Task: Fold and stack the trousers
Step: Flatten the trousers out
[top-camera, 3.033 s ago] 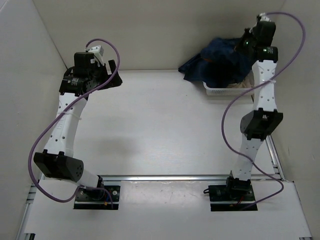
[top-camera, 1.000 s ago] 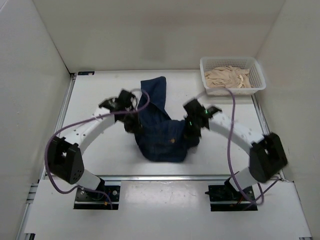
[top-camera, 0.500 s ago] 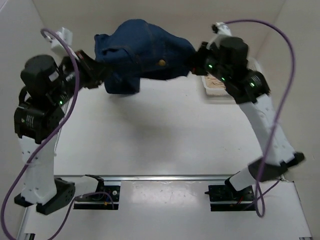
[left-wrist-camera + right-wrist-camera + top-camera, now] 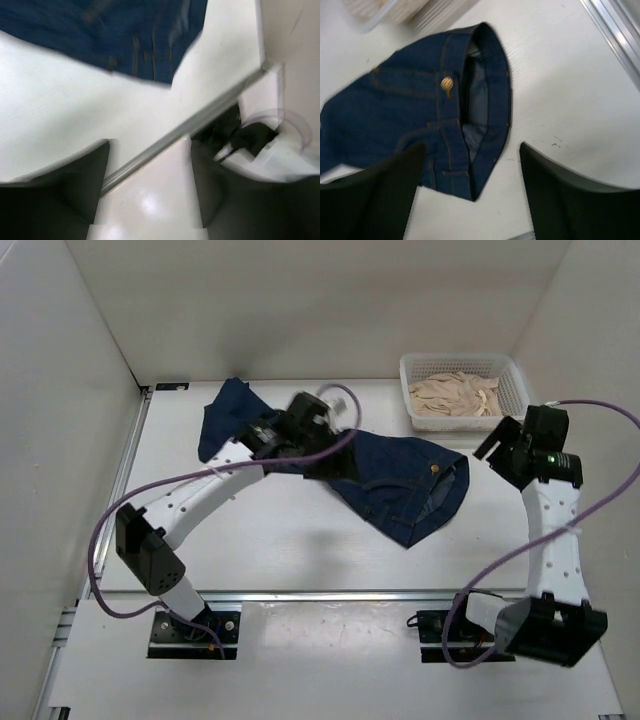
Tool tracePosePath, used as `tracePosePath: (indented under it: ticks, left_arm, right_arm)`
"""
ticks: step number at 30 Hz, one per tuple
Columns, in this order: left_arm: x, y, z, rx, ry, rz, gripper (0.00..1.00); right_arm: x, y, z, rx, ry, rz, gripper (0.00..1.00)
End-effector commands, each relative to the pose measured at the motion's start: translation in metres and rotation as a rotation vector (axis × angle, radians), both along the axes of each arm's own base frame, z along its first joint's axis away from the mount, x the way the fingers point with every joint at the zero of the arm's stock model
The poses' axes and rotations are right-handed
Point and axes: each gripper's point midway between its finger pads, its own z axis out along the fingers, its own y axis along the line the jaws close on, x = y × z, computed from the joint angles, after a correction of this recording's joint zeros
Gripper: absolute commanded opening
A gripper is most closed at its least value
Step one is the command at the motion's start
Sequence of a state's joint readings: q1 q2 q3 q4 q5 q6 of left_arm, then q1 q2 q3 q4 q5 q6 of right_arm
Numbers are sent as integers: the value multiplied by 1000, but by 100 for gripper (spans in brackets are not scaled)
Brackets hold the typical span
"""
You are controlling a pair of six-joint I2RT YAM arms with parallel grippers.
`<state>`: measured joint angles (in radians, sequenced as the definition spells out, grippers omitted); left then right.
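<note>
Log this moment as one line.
trousers: rumpled, unfolded, on table | left gripper: open, empty | right gripper: open, empty | fold: not done

light: bright, even, diffuse from overhead; white table [image 4: 300,540] looks pale.
shadows: soft and faint on the table.
blur: left wrist view heavily smeared, trousers [image 4: 100,35] streaked.
focus: right wrist view clearer, right gripper [image 4: 471,146] soft-edged.
glare: small sheen, left wrist view.

White basket [image 4: 468,421], beige cloth [image 4: 452,394] inside, table [image 4: 300,545]
</note>
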<state>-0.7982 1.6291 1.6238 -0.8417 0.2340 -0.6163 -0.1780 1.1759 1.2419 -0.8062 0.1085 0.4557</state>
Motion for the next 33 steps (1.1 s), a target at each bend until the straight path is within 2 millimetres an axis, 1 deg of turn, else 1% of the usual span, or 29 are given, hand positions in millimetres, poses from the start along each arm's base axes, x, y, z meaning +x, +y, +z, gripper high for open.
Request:
tracePosePath:
  ticks: [1,2,3,4,5,6,7,8,9,10,11,12,13,15,16,17,18,19,20,22,23,24,25,27,28,30,31,32,33]
  left_arm:
    - [45,62,124,-168,-312,163,39]
    - [52,73,120,-148,-308,189,25]
    - [71,93,113,-124,-296,253,12]
    - [80,104,92,-75,-249,290,10]
    - [87,115,80,-50,-223,321,10]
    - [95,125,70,-32,-204,351,10]
    - [106,143,54,-5,-172,401,10]
    - [117,149,39,19,-138,421,10]
    - [124,152,28,26,-105,439,34]
    - [141,155,8,50,-66,445,55]
    - [149,153,-1,61,-48,445,74]
    - [156,150,-9,73,-29,444,94]
    - [174,148,-24,106,-11,447,100]
    - [192,150,-40,136,16,466,100]
    - [201,150,-36,147,10,476,100]
    - [212,154,-64,189,57,491,100]
    - [217,154,-72,206,71,496,100]
    - [222,160,-81,229,93,510,100]
    - [229,169,-98,262,128,541,100]
    - [231,175,-117,293,164,552,100]
    - [238,187,-122,291,179,585,100]
    - [241,186,-137,304,200,583,100]
    - [245,191,-142,306,208,594,100]
    - [253,189,-145,302,200,595,100]
    - [254,187,-157,305,222,587,100]
    - [256,190,-167,303,242,589,97]
    - [257,185,-167,281,250,574,92]
    - [257,185,-167,281,250,574,81]
    - [259,184,-166,276,242,575,45]
  right_arm:
    - [-24,41,17,110,-99,146,62]
    - [-30,56,12,152,-94,189,47]
    - [-42,70,-3,197,-68,225,27]
    - [-48,81,-9,221,-55,253,21]
    - [-61,93,-21,236,-3,276,18]
    - [-70,100,-25,266,7,268,18]
    - [-82,109,-47,306,65,272,31]
    - [-92,120,-57,345,96,292,48]
    - [-98,131,-62,412,97,282,58]
    - [-115,146,-85,492,173,303,83]
    - [-121,152,-94,538,199,295,90]
    - [-117,159,-98,602,181,263,93]
    - [-125,162,-117,643,231,233,95]
    - [-122,169,-121,698,226,214,94]
    - [-114,170,-120,710,196,183,88]
    - [-109,168,-123,708,202,159,85]
    - [-107,169,-125,714,210,148,84]
    - [-101,170,-122,707,205,153,84]
    - [-93,169,-123,700,227,127,87]
    - [-89,172,-126,704,264,114,91]
    - [-84,172,-131,711,293,91,93]
    - [-79,173,-131,712,290,92,95]
    - [-73,174,-131,724,281,80,97]
    - [-62,175,-141,743,310,21,97]
    - [-59,178,-145,755,321,5,97]
    - [-45,186,-151,792,339,-37,95]
    - [-42,193,-152,778,344,-26,93]
    - [-39,194,-164,757,383,-51,93]
    - [-36,196,-168,746,398,-63,91]
